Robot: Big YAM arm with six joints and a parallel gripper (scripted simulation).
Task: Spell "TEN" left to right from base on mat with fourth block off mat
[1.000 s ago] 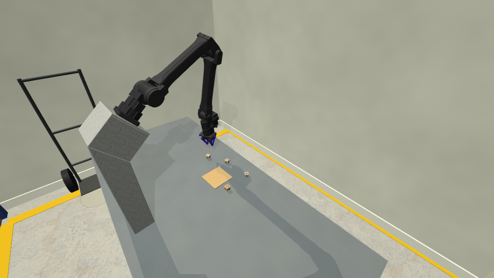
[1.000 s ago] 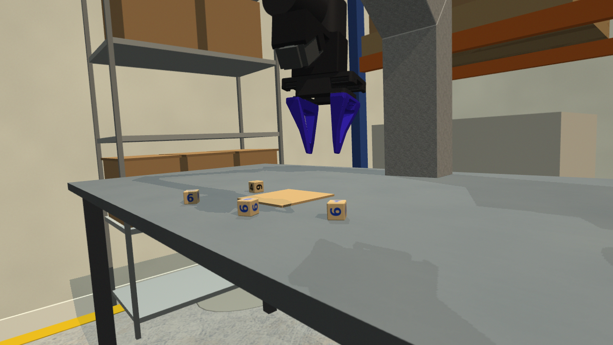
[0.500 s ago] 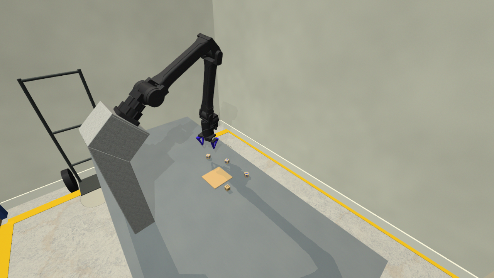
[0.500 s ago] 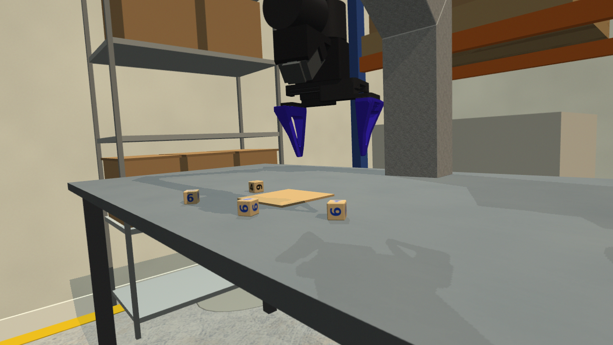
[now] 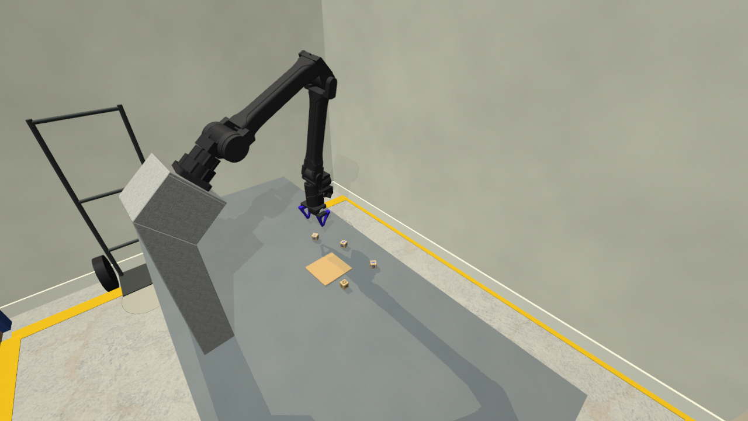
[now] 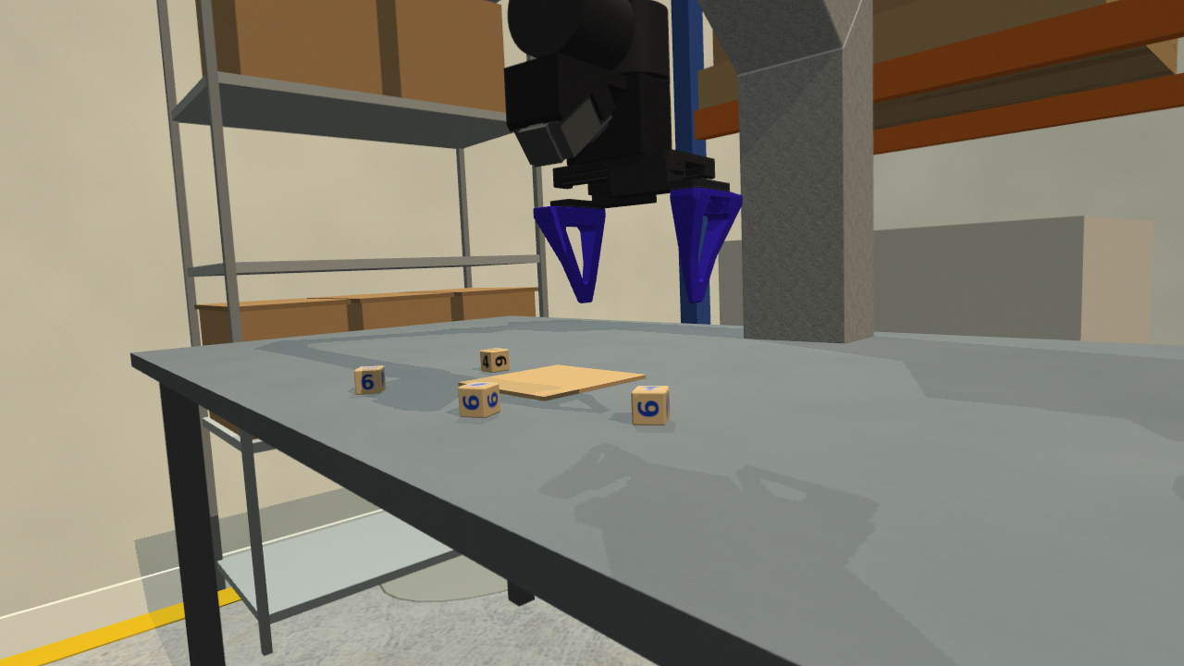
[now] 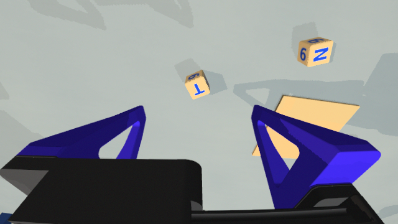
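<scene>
Four lettered blocks (image 5: pixel 343 244) (image 6: pixel 479 400) (image 7: pixel 315 52), one mat (image 5: pixel 328 269) (image 6: pixel 562 380) (image 7: pixel 314 112), one gripper (image 5: pixel 314 220) (image 6: pixel 639 301) (image 7: pixel 198 111).

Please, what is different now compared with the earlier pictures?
The gripper has opened wide and turned somewhat above the table. It took hold of nothing. The four blocks and the mat stayed where they were, all blocks off the mat.
</scene>
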